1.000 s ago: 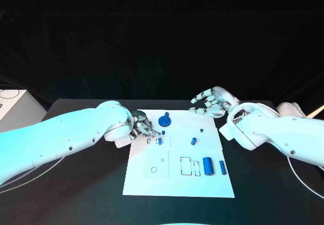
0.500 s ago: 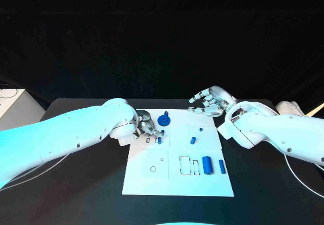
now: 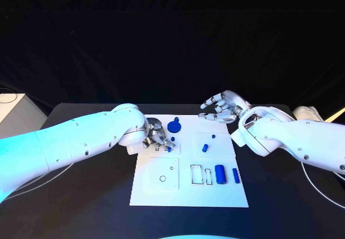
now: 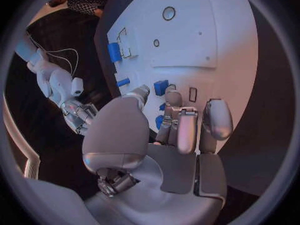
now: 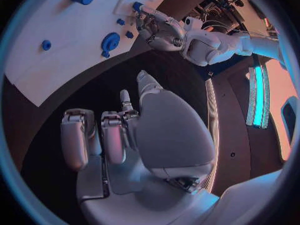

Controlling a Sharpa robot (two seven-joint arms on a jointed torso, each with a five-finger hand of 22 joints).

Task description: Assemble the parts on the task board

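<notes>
Black table (image 3: 86, 199) | flat white task board (image 3: 188, 191) | left hand (image 3: 157, 135) part open at small blue part (image 3: 167, 144) | right hand (image 3: 223, 108) empty, fingers curled apart

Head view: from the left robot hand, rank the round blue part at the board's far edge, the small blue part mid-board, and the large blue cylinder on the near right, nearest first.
From the left robot hand:
1. Round blue part, just beside it, toward the far edge of the white task board.
2. Small blue part, mid-board, to the right.
3. Large blue cylinder, near right, by the empty outlined slots.

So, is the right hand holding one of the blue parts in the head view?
No. The right hand hovers beyond the task board's far corner with curled fingers and nothing blue between them.
</notes>
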